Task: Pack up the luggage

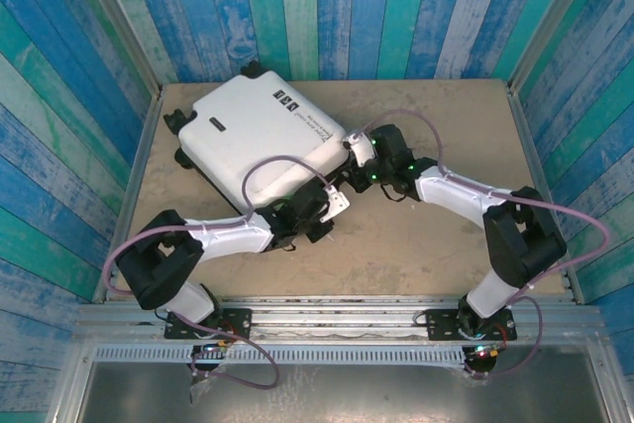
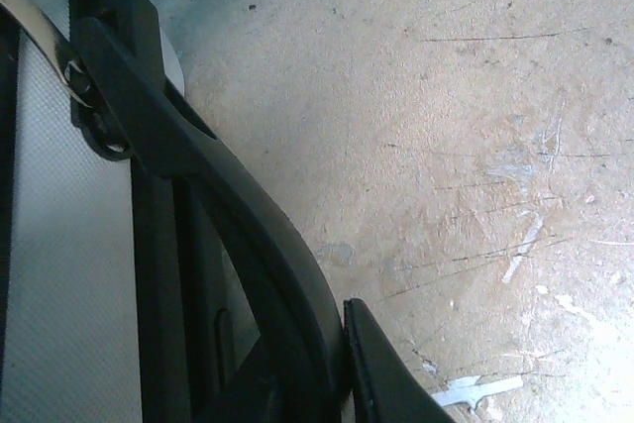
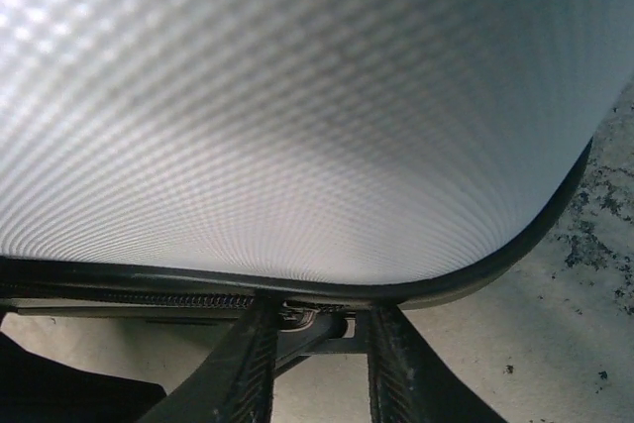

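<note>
The luggage [image 1: 253, 131] is a white hard-shell suitcase lying shut and flat on the table, at the back left. My left gripper [image 1: 319, 207] is at its near edge. In the left wrist view the gripper [image 2: 332, 344] is shut on the black carry handle [image 2: 198, 165], with one finger [image 2: 391, 383] pressed against the handle's right side. My right gripper [image 1: 355, 151] is at the suitcase's right corner. In the right wrist view its fingers [image 3: 238, 364] stand apart under the textured shell [image 3: 297, 96], with a metal zipper pull [image 3: 315, 322] in the gap between them.
The tan table [image 1: 426, 245] has bare room to the right and in front of the suitcase. Blue plank walls [image 1: 575, 96] close in the back and both sides. A metal rail [image 1: 337, 309] runs along the near edge. A white scrap [image 2: 480, 390] lies on the table.
</note>
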